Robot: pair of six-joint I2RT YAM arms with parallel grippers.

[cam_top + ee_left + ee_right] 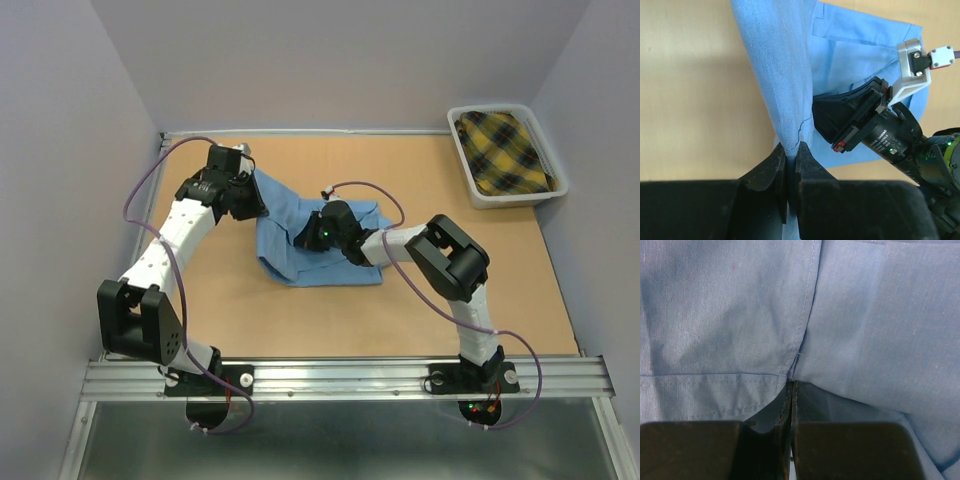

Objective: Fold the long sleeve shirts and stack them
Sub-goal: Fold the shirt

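Observation:
A light blue long sleeve shirt (285, 250) lies partly folded on the tan table, left of its middle. My left gripper (250, 200) is at the shirt's far left corner, shut on a fold of the blue cloth (785, 65). That fold runs taut from the gripper's tips (791, 150) up and away, lifted off the table. My right gripper (305, 238) is shut, its tips (791, 385) pressed against the shirt's middle beside a stitched seam (805, 315). In the left wrist view the right gripper (822, 117) rests on the flat part of the shirt.
A white bin (470, 185) at the far right corner holds a yellow and black plaid cloth (505, 150). Grey walls close in the left, back and right sides. A metal rail (340, 375) runs along the near edge.

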